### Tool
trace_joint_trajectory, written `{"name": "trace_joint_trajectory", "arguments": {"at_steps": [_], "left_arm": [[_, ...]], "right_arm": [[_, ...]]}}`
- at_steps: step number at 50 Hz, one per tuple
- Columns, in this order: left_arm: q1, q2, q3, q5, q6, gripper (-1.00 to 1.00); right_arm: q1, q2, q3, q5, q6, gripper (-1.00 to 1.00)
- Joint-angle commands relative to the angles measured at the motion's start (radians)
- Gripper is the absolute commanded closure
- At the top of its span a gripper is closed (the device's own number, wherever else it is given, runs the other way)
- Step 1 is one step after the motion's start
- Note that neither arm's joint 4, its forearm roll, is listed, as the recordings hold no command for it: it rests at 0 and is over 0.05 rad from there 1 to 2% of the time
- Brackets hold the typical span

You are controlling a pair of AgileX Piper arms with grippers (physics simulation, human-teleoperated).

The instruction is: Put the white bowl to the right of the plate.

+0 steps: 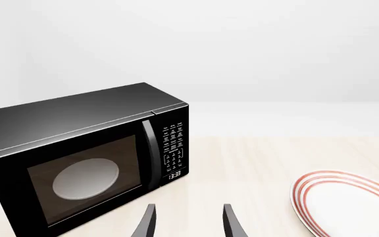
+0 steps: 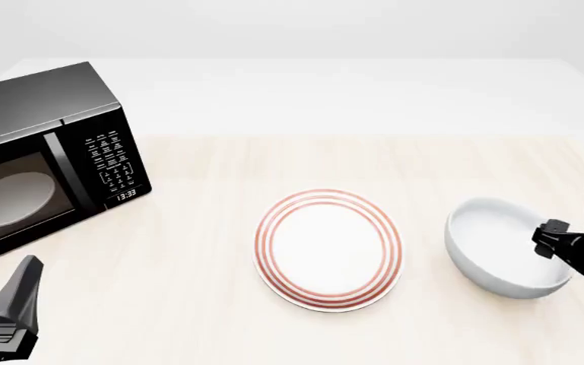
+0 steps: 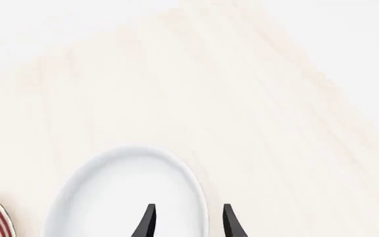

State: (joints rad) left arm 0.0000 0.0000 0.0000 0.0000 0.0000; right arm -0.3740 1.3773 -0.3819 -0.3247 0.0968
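— Where does the white bowl [image 2: 503, 257] sit?

— On the table [image 2: 271, 167], to the right of the plate [image 2: 330, 249] and near it, though a strip of bare wood shows between them. It stands upright, mouth up. By how things lie, the placing itself looks done.

— And the right gripper [image 3: 187, 222]?

— Its fingers are spread apart, straddling the bowl's right-hand rim: in the right wrist view one finger hangs over the bowl's hollow, the other outside the wall (whether either pad touches the rim, I cannot tell). Nothing is pinched. I judge that stance suits a rim grip, since a shallow, thin-walled bowl offers little else to take hold of.

— The left gripper [image 1: 188, 222]?

— Parked low at the near left, fingers parted and empty, facing the microwave [image 2: 39, 163]. It stays well clear of the plate, likely because the bowl's spot lies on the other arm's side.

— What remains?

— Probably only lifting the right gripper straight up, so a finger doesn't drag the bowl along.
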Motion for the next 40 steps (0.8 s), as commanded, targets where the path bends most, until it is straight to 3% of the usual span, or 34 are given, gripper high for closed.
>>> {"name": "trace_joint_trajectory", "arguments": {"at_steps": [1, 10, 17, 21, 29, 31, 35, 40], "left_arm": [[0.000, 0.000, 0.000, 0.000, 0.000, -1.00], [0.000, 0.000, 0.000, 0.000, 0.000, -1.00], [0.000, 0.000, 0.000, 0.000, 0.000, -1.00], [0.000, 0.000, 0.000, 0.000, 0.000, -1.00], [0.000, 0.000, 0.000, 0.000, 0.000, -1.00], [0.000, 0.000, 0.000, 0.000, 0.000, -1.00], [0.000, 0.000, 0.000, 0.000, 0.000, -1.00], [0.000, 0.000, 0.000, 0.000, 0.000, -1.00]], "right_arm": [[0.056, -0.273, -0.012, 0.205, -0.009, -1.00], [0.149, -0.587, -0.014, 0.396, 0.003, -1.00], [0.287, -0.697, 0.012, 0.427, 0.030, -1.00], [0.321, -0.722, 0.044, 0.404, 0.011, -1.00], [0.425, -0.897, 0.129, 0.408, 0.052, -1.00], [0.446, -0.912, 0.160, 0.384, 0.075, -1.00], [0.499, -0.917, 0.216, 0.318, 0.058, -1.00], [0.486, -0.934, 0.305, 0.225, 0.038, -1.00]]}}
